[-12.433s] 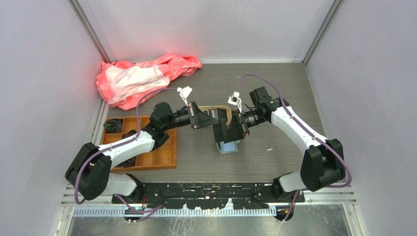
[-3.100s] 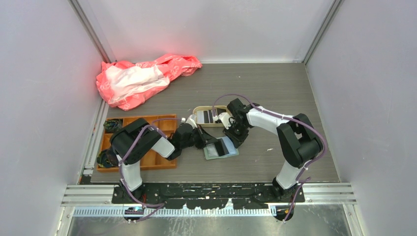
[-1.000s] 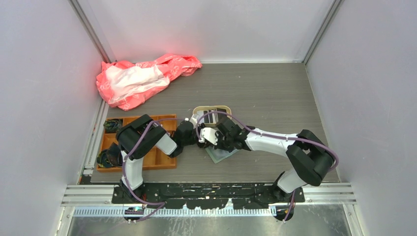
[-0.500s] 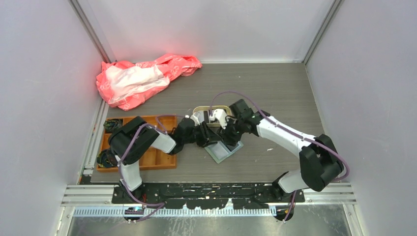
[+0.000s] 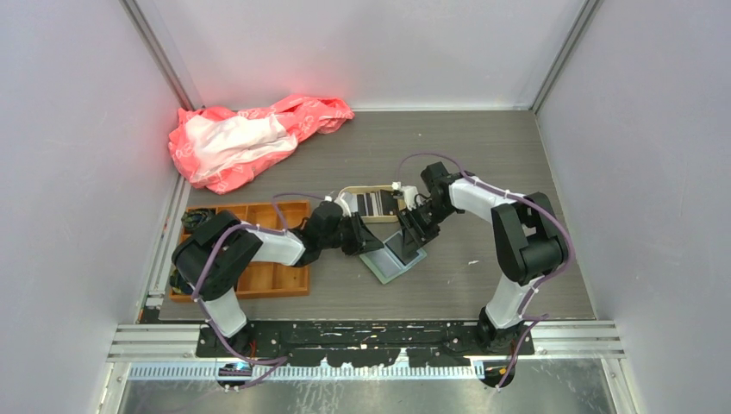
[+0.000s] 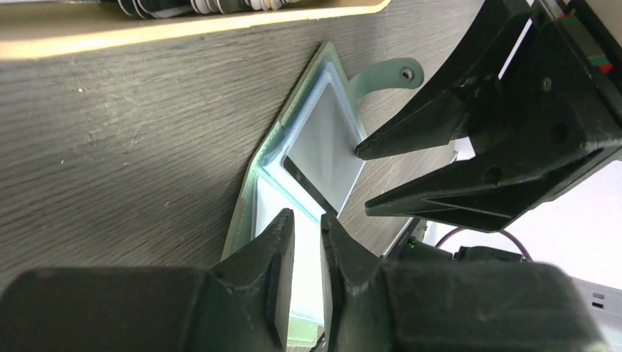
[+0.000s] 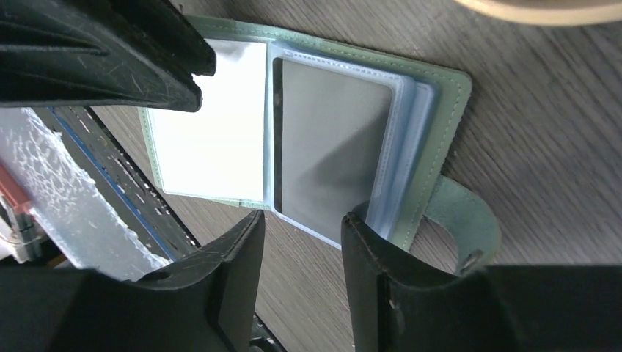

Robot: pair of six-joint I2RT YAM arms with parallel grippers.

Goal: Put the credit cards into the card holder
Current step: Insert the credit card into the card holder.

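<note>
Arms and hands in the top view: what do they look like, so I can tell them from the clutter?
The left arm and right arm match: white shells on the links, black joints. A purple cable loops along each. The left hand and right hand are matte black, each with two tapered, wedge-shaped fingers. No markings show.

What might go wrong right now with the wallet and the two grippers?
The wallet lies loose; a push from the right gripper may slide it or flip it shut. The clear sleeves fan up beside that gripper and may snag. The left gripper sits only at one page's corner and may slip off.
</note>
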